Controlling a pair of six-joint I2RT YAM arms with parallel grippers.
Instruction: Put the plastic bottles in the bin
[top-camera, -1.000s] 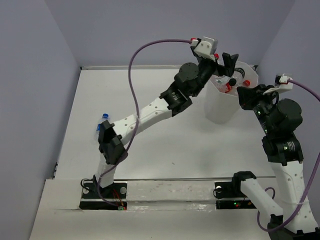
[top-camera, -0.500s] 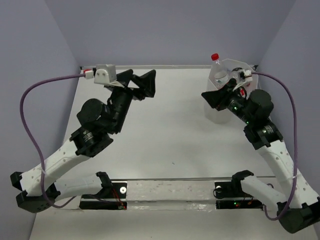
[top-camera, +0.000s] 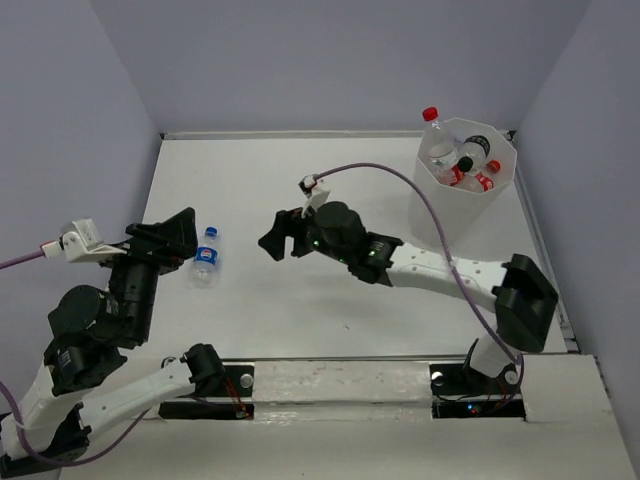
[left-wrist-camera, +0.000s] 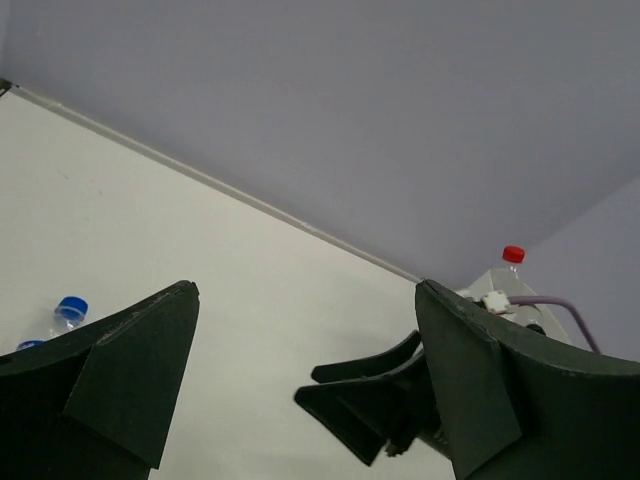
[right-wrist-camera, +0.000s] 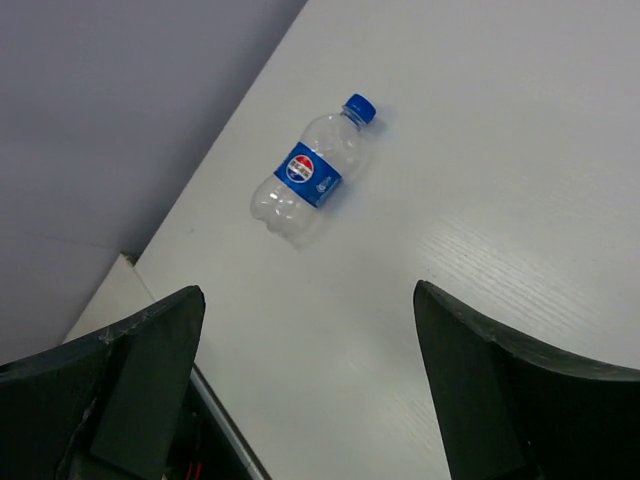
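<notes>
One plastic bottle (top-camera: 207, 257) with a blue cap and blue label lies on its side on the white table at the left, clear in the right wrist view (right-wrist-camera: 310, 175). My right gripper (top-camera: 276, 235) hovers open just right of it, nothing between its fingers (right-wrist-camera: 310, 390). My left gripper (top-camera: 170, 232) is open and empty on the bottle's left; its wrist view shows the blue cap (left-wrist-camera: 68, 311). The bin (top-camera: 465, 203) stands at the back right with several red-capped bottles inside. One red-capped bottle (top-camera: 432, 130) stands tall at the bin's left rim.
The right arm (top-camera: 430, 265) stretches across the middle of the table from its base at the near right. Purple cables (top-camera: 420, 190) trail from both wrists. Grey walls close the table at the back and both sides.
The right gripper has left the bin, swung left across the table and opened just right of the lying bottle. The left arm has pulled back from the far side to the near left.
</notes>
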